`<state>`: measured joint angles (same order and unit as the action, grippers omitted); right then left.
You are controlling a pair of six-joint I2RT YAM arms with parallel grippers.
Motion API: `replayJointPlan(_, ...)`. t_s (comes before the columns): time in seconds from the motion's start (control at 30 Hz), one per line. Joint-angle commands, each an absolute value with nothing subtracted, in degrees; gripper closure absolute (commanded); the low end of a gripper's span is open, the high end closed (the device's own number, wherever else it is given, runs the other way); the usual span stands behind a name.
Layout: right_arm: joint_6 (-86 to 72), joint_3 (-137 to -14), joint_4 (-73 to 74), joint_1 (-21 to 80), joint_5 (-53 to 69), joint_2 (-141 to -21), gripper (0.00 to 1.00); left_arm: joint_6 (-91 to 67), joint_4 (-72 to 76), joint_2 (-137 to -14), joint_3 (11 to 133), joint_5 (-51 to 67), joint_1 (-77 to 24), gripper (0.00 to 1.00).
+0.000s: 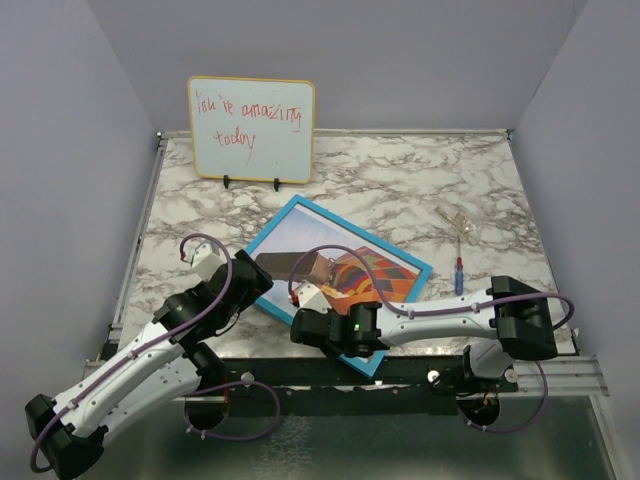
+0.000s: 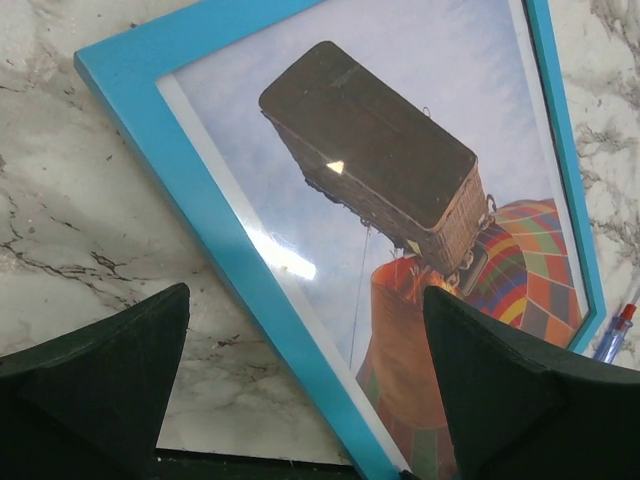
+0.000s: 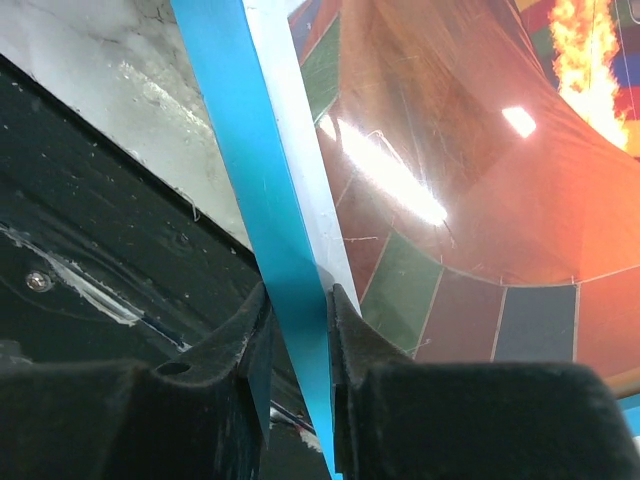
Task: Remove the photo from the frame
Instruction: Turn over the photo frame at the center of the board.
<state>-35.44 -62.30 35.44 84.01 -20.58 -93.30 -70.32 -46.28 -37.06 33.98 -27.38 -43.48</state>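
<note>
The frame (image 1: 262, 243) has a bright blue rim and lies face up on the marble table, its near corner over the table's front edge. The photo (image 1: 350, 262) of a striped hot-air balloon sits inside it behind glass. My right gripper (image 1: 308, 318) is shut on the frame's near rim (image 3: 270, 230), one finger on each side of the blue edge. My left gripper (image 1: 262, 275) is open at the frame's left rim; in the left wrist view its fingers straddle the blue rim (image 2: 230, 250) and the photo (image 2: 400, 200), above them.
A small whiteboard (image 1: 251, 128) with red handwriting stands at the back. A pen or screwdriver with red and blue grip (image 1: 459, 275) lies right of the frame, and a small clear item (image 1: 456, 221) lies behind it. A black rail (image 1: 400, 372) runs along the table's front edge.
</note>
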Motion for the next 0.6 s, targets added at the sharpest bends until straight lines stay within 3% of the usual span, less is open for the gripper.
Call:
replayJointPlan(0.0, -40.25, -62.48, 32.88, 83.78, -23.46, -90.74, 0.94, -71.72, -43.0, -35.75, 31.88, -24.92, -43.15, 0.01)
replayJointPlan(0.57, -48.87, -62.64, 34.09, 83.06, -23.64, -87.44, 0.95, -78.13, -34.42, -27.54, 22.15, -19.66, -43.15, 0.01)
